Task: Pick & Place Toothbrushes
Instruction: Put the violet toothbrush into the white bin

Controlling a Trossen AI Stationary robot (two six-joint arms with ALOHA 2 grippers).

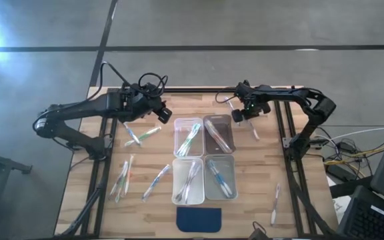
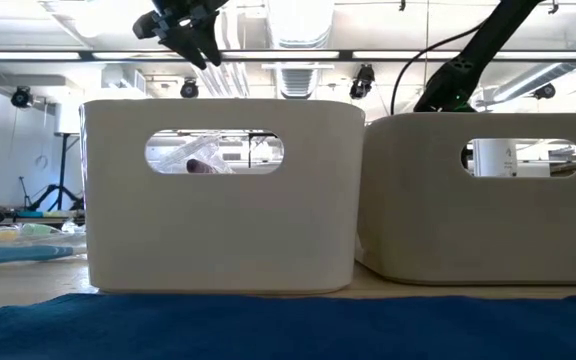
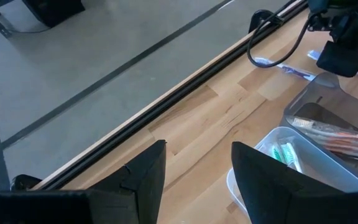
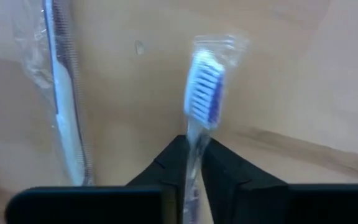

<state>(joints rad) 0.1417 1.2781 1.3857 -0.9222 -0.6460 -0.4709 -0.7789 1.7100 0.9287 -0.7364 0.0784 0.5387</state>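
Observation:
My right gripper point(image 1: 240, 119) stands at the table's far right, just beyond the far right clear bin point(image 1: 219, 133). It points down and is shut on a wrapped toothbrush with blue bristles point(image 4: 205, 87). A second wrapped toothbrush point(image 4: 64, 118) lies flat on the wood beside it. My left gripper point(image 1: 164, 115) hangs open above the table left of the far left bin point(image 1: 188, 137), with nothing between its fingers point(image 3: 143, 180). All of the bins hold toothbrushes. My right gripper pinches the toothbrush's neck point(image 4: 194, 142), just below the bristle head, between its two fingers, through the clear wrapper. The fingers come from above, pointing down, and lie across the brush. The head sticks out past the fingertips, over the wood. Whether the brush is lifted cannot be told.
Two more clear bins point(image 1: 187, 180) point(image 1: 220, 178) stand nearer, with a dark blue pad point(image 1: 199, 219) at the near edge. Loose toothbrushes lie on the left half point(image 1: 142, 135) point(image 1: 122, 177) point(image 1: 156, 181), and one lies near the right edge point(image 1: 275, 203). In the low view the bin walls point(image 2: 218, 200) hide the table.

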